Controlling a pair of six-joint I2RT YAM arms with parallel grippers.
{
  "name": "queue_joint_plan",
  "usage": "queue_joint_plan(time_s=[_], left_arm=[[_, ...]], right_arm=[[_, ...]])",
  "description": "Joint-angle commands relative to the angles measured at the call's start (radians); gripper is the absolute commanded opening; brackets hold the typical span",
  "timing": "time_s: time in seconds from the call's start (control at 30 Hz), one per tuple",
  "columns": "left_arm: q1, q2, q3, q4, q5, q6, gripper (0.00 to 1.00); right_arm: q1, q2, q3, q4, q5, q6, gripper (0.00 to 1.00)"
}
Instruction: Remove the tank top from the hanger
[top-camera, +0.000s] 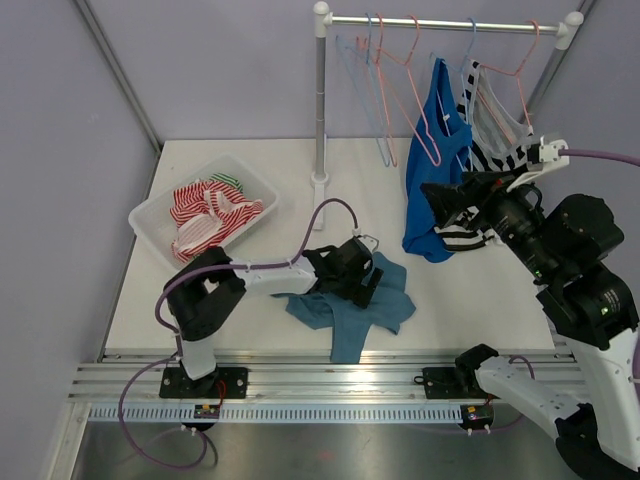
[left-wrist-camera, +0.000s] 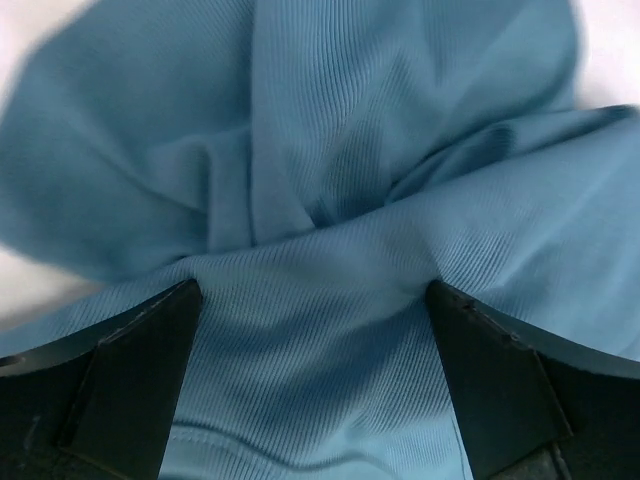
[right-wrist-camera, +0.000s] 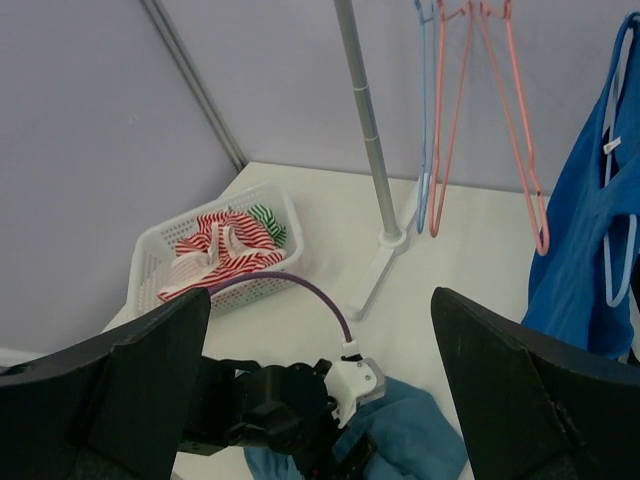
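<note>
A blue tank top (top-camera: 437, 175) hangs on a hanger from the white rack (top-camera: 320, 100); it also shows at the right of the right wrist view (right-wrist-camera: 575, 240), with a light blue hanger (right-wrist-camera: 622, 262) in it. A black-and-white striped top (top-camera: 478, 150) hangs beside it. My right gripper (top-camera: 442, 205) is open and empty, raised next to the blue top's lower part, its fingers (right-wrist-camera: 135, 375) wide apart. My left gripper (top-camera: 366, 285) is open and rests low on a teal garment (top-camera: 350, 305) lying on the table, the cloth (left-wrist-camera: 330, 180) filling the space between its fingers (left-wrist-camera: 130, 370).
A white basket (top-camera: 150, 215) with red-striped clothes stands at the back left, also in the right wrist view (right-wrist-camera: 150, 265). Empty pink (top-camera: 425, 130) and blue (top-camera: 380, 110) hangers hang on the rail. The rack's foot (top-camera: 319, 190) stands mid-table. The left arm (right-wrist-camera: 280, 410) lies lower down and to the left of the right gripper.
</note>
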Motion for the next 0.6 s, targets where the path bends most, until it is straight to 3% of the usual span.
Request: queue_joint_plan(time_s=[0.0, 0.1, 0.17, 0.2, 0.37, 0.57], left_arm=[[-0.023, 0.072, 0.046, 0.038, -0.029, -0.028, 0.97], [-0.032, 0.088, 0.027, 0.035, -0.043, -0.045, 0.58], [-0.032, 0.051, -0.003, 0.024, -0.089, -0.055, 0.13], [-0.032, 0.025, -0.016, 0.019, -0.110, -0.057, 0.03], [-0.006, -0.228, -0.016, -0.137, -0.343, -0.046, 0.00], [0.187, -0.463, 0.134, -0.358, -0.405, 0.020, 0.00]], right_arm=[[0.003, -0.010, -0.041, -0.014, -0.076, -0.023, 0.99], [0.003, -0.027, -0.050, -0.026, -0.071, -0.035, 0.99], [0.003, -0.042, -0.061, -0.011, -0.065, -0.038, 1.00], [0.003, -0.048, -0.069, -0.008, -0.060, -0.040, 1.00], [0.003, -0.067, -0.090, 0.011, -0.039, -0.042, 1.00], [0.003, -0.082, -0.118, 0.029, -0.013, -0.040, 0.99]])
